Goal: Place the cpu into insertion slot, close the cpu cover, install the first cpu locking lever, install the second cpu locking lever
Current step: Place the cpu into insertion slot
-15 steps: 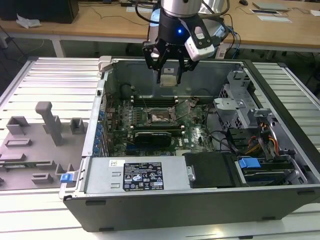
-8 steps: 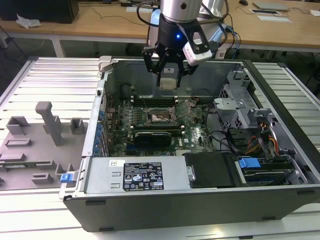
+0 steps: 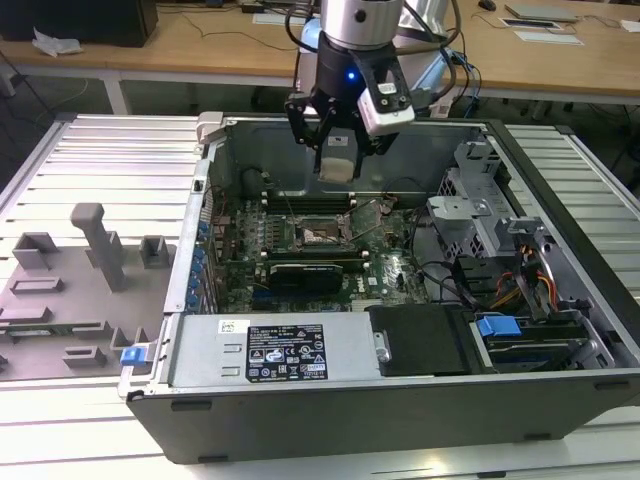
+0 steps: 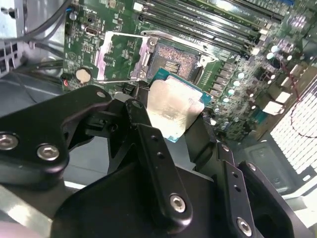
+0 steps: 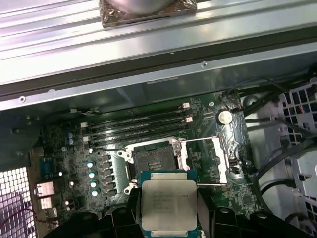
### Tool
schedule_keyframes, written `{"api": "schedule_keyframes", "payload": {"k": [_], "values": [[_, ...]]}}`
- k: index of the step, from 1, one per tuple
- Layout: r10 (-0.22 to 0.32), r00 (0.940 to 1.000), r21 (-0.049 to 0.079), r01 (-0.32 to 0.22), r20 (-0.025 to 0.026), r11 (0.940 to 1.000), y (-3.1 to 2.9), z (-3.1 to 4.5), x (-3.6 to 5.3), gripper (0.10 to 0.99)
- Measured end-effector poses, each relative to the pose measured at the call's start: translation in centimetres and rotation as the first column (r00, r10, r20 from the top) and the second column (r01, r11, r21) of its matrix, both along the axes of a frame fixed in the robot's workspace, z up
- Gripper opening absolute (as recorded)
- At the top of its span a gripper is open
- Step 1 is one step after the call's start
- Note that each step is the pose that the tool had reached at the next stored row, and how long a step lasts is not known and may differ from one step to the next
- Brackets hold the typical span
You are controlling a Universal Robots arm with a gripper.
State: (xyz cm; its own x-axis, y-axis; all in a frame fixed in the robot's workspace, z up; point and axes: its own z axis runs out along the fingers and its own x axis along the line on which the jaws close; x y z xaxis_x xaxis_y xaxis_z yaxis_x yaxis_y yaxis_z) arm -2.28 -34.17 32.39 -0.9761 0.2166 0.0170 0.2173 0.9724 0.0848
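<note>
The hand (image 3: 337,166) is gripping the cpu (image 5: 168,206) by its sides and is hanging inside the open computer case (image 3: 400,405). The cpu is floating flat above the insertion slot (image 5: 153,161), not touching it. The cpu cover (image 5: 223,153) is lying flipped open, right beside the insertion slot. The insertion slot is sitting bare, with its shiny pins showing.
</note>
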Motion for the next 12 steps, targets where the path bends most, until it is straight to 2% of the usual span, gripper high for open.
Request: {"api": "schedule_keyframes", "payload": {"k": [3,7,9,12], "values": [[-0.047,0.9989,-0.001,0.047,0.0,0.9989,0.0,-0.12,0.0,0.541],[-0.138,0.9904,-0.001,0.138,0.0,0.9904,0.0,-0.31,0.0,0.541],[-0.19,0.9817,-0.001,0.19,0.0001,0.9817,0.0,-0.41,0.0,0.541],[-0.234,0.9722,-0.001,0.234,0.0001,0.9722,0.0,-0.5,0.0,0.541]]}}
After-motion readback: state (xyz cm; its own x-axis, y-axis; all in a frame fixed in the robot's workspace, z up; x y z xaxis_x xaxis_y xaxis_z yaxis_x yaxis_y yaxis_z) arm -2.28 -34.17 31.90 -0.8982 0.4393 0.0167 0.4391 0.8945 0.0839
